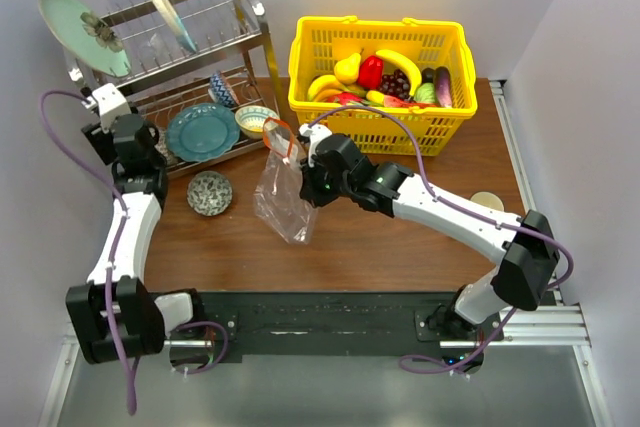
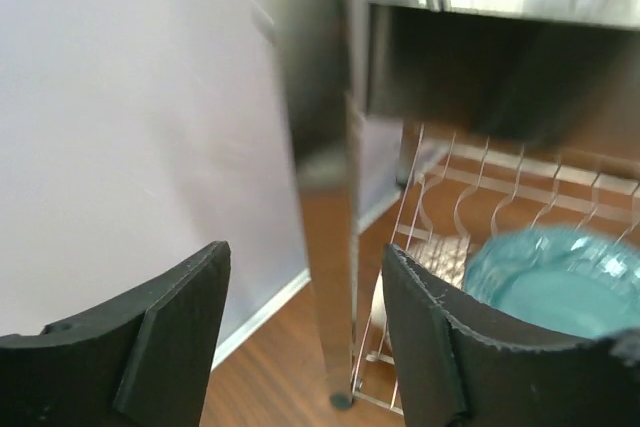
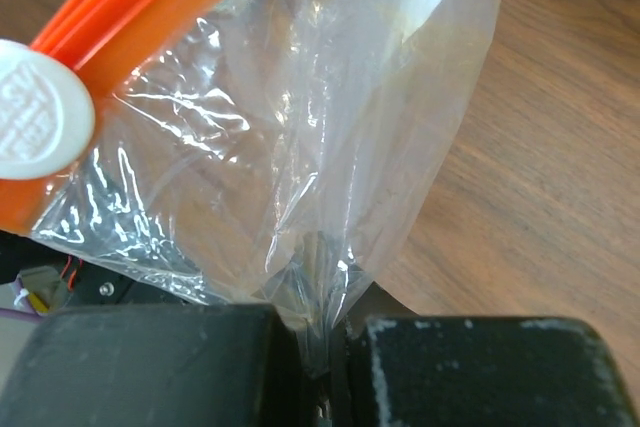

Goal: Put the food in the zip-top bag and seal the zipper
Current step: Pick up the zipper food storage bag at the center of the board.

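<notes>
Crinkly clear film of the zip-top bag [image 3: 300, 147] is bunching between the jaws of the right gripper [image 3: 320, 347], which is clamping a thin fold of it and holding the bag up over the counter [image 1: 380, 257], just in front of the yellow basket [image 1: 455, 122] where the food [image 1: 385, 82] is lying. That pinch is looking risky: the slick plastic may be sliding free once weight is going in. The orange zipper [image 1: 281, 137] is drooping in a narrow loop, so pieces may be missing the mouth, since the left gripper [image 2: 305, 327] is sitting apart and empty by the dish rack [image 1: 190, 77], bracing nothing.
</notes>
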{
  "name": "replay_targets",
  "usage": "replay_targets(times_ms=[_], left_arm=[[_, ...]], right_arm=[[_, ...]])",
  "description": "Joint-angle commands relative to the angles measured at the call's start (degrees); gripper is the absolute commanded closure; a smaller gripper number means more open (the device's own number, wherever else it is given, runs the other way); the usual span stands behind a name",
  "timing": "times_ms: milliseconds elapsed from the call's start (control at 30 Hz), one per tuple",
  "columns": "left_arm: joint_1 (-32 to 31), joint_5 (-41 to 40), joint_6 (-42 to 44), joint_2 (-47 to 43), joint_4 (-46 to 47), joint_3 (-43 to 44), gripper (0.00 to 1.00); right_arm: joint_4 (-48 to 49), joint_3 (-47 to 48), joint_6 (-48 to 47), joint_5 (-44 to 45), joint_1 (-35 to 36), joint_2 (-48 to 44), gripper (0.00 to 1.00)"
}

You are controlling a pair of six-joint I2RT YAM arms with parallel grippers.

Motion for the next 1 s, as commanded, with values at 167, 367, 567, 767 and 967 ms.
replay_targets(times_ms=[167,367,567,767,967], left_arm=[[-0.18,6.23,-9.44,-9.86,-16.84,2.84,0.18],[-0.62,19.65,-16.12,-18.2,-29.15,1.62,0.13],[-0.79,37.84,-19.12,-17.63,-43.29,10.55,0.14],[-0.88,59.58,-26.4,-16.9,-44.37,9.45,0.16],[-6.5,60.3,-32.13,-17.26,-40.59,9.96,0.2]], right_arm=[[0.48,0.1,-2.07,2.03,-0.85,-1.61,1.0],[4.33,-3.23,-6.72,-0.6,-0.85,-5.03,0.99],[13.11,-11.75,-11.91,-3.41,-0.76,-10.83,0.98],[18.93,-17.65,-15.77,-2.81,-0.32,-11.98,0.96],[19.46,-17.13,-18.59,0.36,1.96,-9.79,0.97]])
